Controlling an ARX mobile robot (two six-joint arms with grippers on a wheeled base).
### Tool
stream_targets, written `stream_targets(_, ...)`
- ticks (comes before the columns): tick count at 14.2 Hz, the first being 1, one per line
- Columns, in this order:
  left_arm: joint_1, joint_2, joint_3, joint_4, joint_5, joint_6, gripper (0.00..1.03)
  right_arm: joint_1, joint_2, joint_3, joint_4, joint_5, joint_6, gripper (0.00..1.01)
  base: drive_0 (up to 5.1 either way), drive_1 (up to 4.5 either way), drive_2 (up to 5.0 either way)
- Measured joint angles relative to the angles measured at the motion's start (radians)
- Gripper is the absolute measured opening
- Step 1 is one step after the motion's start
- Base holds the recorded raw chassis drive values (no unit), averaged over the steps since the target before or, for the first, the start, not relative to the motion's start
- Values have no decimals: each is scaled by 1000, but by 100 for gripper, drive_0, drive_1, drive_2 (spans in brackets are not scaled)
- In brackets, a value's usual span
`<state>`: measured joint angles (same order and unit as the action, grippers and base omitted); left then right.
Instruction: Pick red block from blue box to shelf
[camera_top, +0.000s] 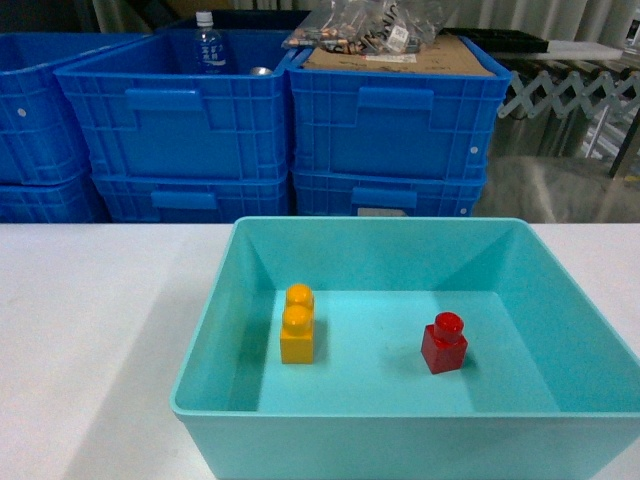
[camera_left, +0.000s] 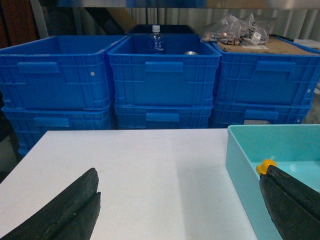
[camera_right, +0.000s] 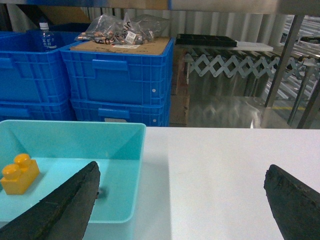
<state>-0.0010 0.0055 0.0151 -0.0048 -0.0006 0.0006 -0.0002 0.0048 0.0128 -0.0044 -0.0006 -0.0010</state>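
Note:
The red block stands upright on the floor of the blue box, right of centre, touched by nothing. Neither gripper shows in the head view. My left gripper is open over bare table, left of the blue box, with its right finger in front of the box wall. My right gripper is open too, straddling the right rim of the blue box, nothing between its fingers. In the left wrist view the red block is hidden, in the right one mostly hidden. Shiny steel uprights of the shelf stand at the far right.
An orange-yellow two-stud brick stands in the box, left of the red block. Stacked dark blue crates line the far table edge, one holding a bottle, another topped with cardboard and bagged parts. A white table surrounds the box.

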Motion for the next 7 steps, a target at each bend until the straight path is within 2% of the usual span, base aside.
stream_targets(7, 0, 0, 0, 0, 0, 0, 98, 0, 0, 0, 0, 0, 0, 98, 0, 0, 0)
